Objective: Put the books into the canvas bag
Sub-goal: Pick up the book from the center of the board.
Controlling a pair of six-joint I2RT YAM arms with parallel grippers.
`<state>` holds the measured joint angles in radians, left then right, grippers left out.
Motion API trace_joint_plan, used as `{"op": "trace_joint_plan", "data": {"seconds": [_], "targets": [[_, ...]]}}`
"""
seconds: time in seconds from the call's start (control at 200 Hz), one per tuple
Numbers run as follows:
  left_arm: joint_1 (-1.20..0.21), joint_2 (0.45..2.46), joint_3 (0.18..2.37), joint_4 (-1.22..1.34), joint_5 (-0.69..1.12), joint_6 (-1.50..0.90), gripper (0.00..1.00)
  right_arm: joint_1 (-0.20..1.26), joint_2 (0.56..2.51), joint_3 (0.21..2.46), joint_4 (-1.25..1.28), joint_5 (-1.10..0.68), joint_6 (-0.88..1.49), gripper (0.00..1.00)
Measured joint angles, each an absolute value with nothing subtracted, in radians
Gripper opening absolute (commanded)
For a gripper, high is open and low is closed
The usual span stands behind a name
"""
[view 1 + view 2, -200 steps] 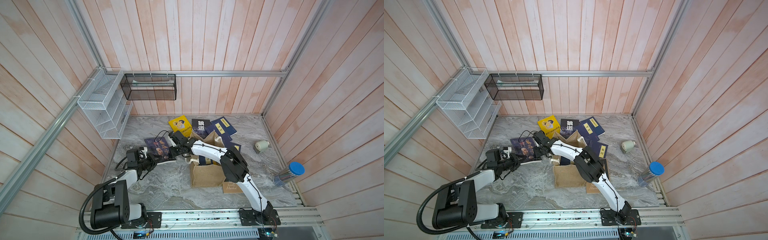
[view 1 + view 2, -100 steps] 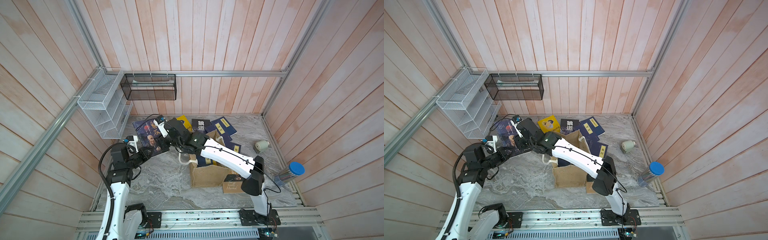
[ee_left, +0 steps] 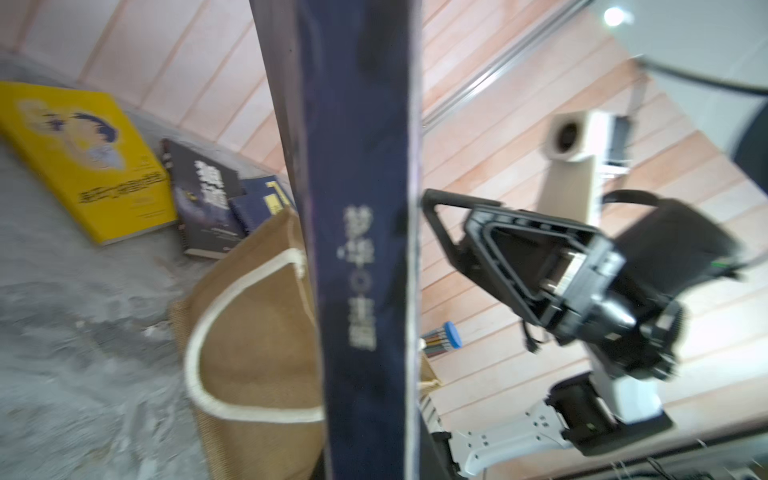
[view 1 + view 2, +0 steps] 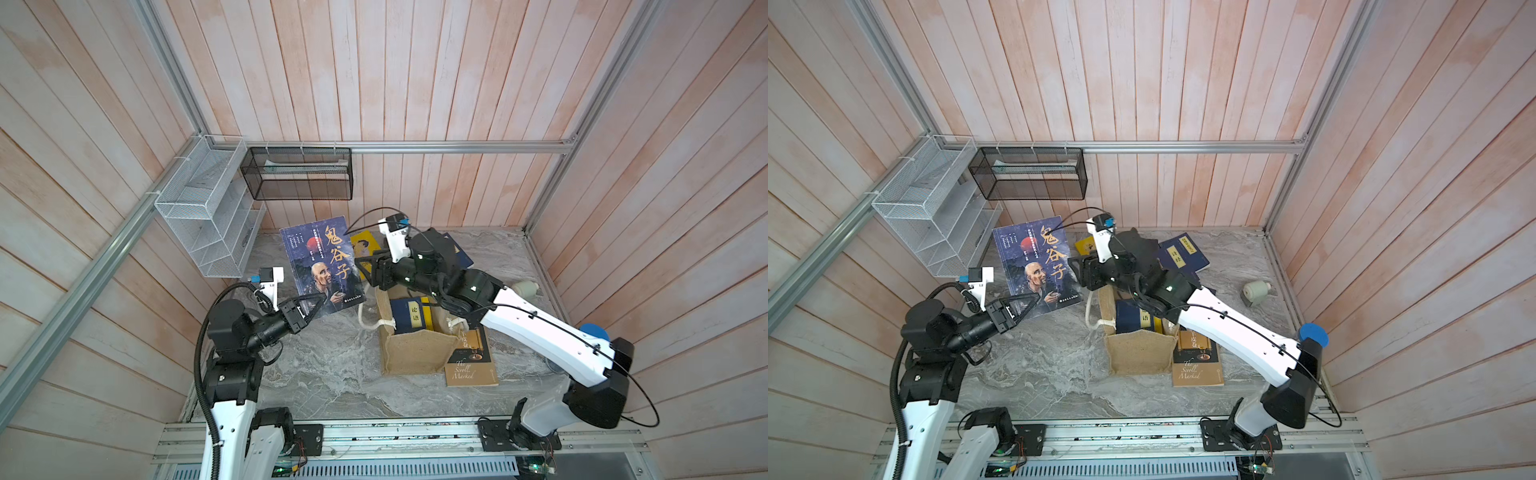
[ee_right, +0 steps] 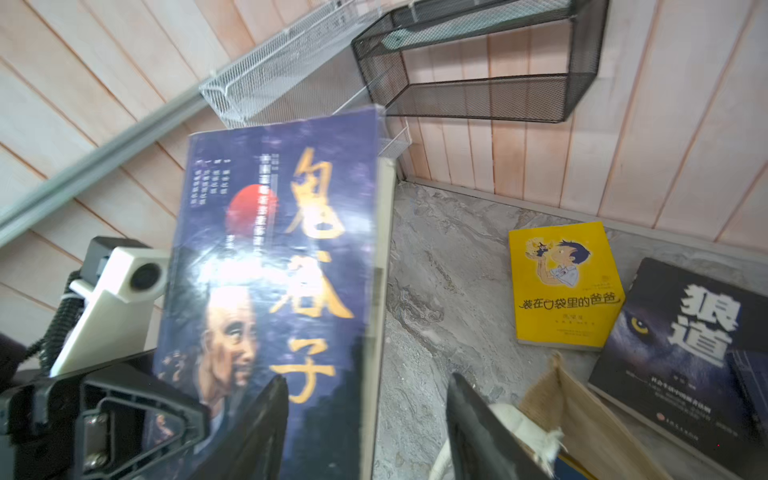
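Observation:
My left gripper (image 4: 313, 303) is shut on the lower corner of a navy book with a portrait cover (image 4: 322, 266), holding it upright above the table in both top views. The right gripper (image 5: 368, 382) is open; the book's (image 5: 282, 249) long edge lies between its spread fingers, and I cannot tell if they touch it. The tan canvas bag (image 4: 415, 353) stands just right of the held book, a navy book (image 4: 409, 316) upright inside it. A brown book (image 4: 469, 370) lies against the bag's right side. A yellow book (image 5: 565, 286), a black one (image 5: 685, 345) and navy ones (image 4: 1181, 255) lie behind the bag.
A white wire rack (image 4: 208, 216) and a black mesh basket (image 4: 299, 174) hang on the back-left walls. A pale roll (image 4: 1258, 291) and a blue-capped bottle (image 4: 1313, 334) sit at the table's right edge. Wooden walls close in three sides.
The portrait book has gone from lying flat on the table to standing upright in the air. Both arms rose with it, and the right gripper's fingers have spread apart.

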<state>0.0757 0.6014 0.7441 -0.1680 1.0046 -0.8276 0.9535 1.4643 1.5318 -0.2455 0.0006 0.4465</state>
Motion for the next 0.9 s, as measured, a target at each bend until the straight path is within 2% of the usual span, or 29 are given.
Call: {"op": "trace_joint_plan", "data": {"seconds": [0.2, 0.37, 0.57, 0.73, 0.9], "targets": [[-0.036, 0.584, 0.692, 0.159, 1.059, -1.022, 0.0, 0.915, 1.314, 1.407, -0.197, -0.097, 0.543, 0.67], [-0.093, 0.646, 0.692, 0.216, 1.066, -1.044, 0.0, 0.916, 1.231, 1.343, -0.157, -0.121, 0.603, 0.67], [-0.118, 0.744, 0.686, 0.225, 1.062, -1.048, 0.0, 0.916, 1.153, 1.271, -0.156, -0.064, 0.63, 0.67], [-0.139, 0.769, 0.682, 0.252, 1.062, -1.07, 0.0, 0.912, 1.156, 1.251, -0.155, -0.055, 0.645, 0.7], [-0.169, 0.77, 0.665, 0.393, 1.104, -1.117, 0.0, 0.864, 1.223, 1.242, -0.123, -0.161, 0.704, 0.77]]}}
